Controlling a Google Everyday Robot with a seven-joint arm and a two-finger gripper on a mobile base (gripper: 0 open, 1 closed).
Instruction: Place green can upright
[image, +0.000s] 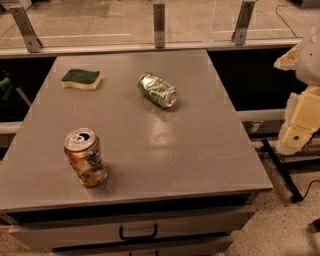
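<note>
The green can (157, 90) lies on its side on the grey table (200, 150), toward the back middle. Its sides are green-and-white and dented, and its silver end faces front right. My gripper (300, 127) shows as cream-coloured parts at the right edge of the view. It is off the table, well to the right of the can, and holds nothing that I can see.
An orange-brown can (85, 157) stands upright at the front left of the table. A green-and-yellow sponge (81, 79) lies at the back left. A glass railing with metal posts (159, 25) runs behind the table. A drawer handle (138, 232) is below the front edge.
</note>
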